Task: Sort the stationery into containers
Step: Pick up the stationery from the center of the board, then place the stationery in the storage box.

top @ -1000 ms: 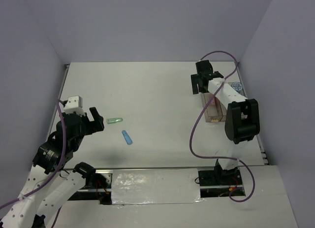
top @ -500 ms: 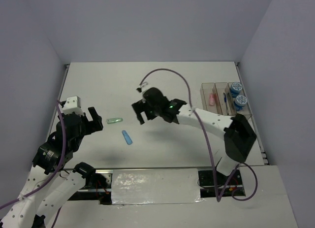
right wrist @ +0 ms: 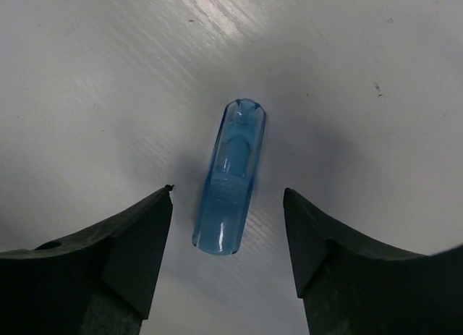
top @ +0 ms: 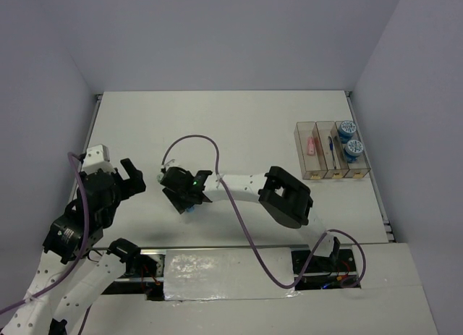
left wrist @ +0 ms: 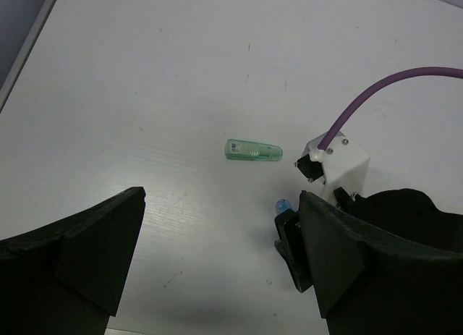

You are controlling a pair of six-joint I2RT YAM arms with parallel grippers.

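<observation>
A small blue oblong piece (right wrist: 231, 179) lies flat on the white table between the open fingers of my right gripper (right wrist: 228, 196), untouched by either finger. Seen from above, that gripper (top: 185, 196) reaches far left and low over the piece. The piece's tip shows in the left wrist view (left wrist: 281, 204). A green oblong piece (left wrist: 253, 150) lies just beyond it. My left gripper (top: 134, 177) is open and empty, left of both pieces. The three joined bins (top: 304, 160) hold a pink piece (top: 312, 145), a blue pen (top: 331, 143) and two patterned rolls (top: 347, 127). The red pen and clips are out of view.
The right arm (top: 289, 197) and its purple cable (top: 189, 141) stretch across the middle of the table. The right gripper's white camera mount (left wrist: 336, 158) sits close to the green piece. Walls enclose the table at the back and both sides.
My right arm has swung from the bins at the far right across the table to the left and dropped over the blue piece. My left gripper has drawn back slightly.
</observation>
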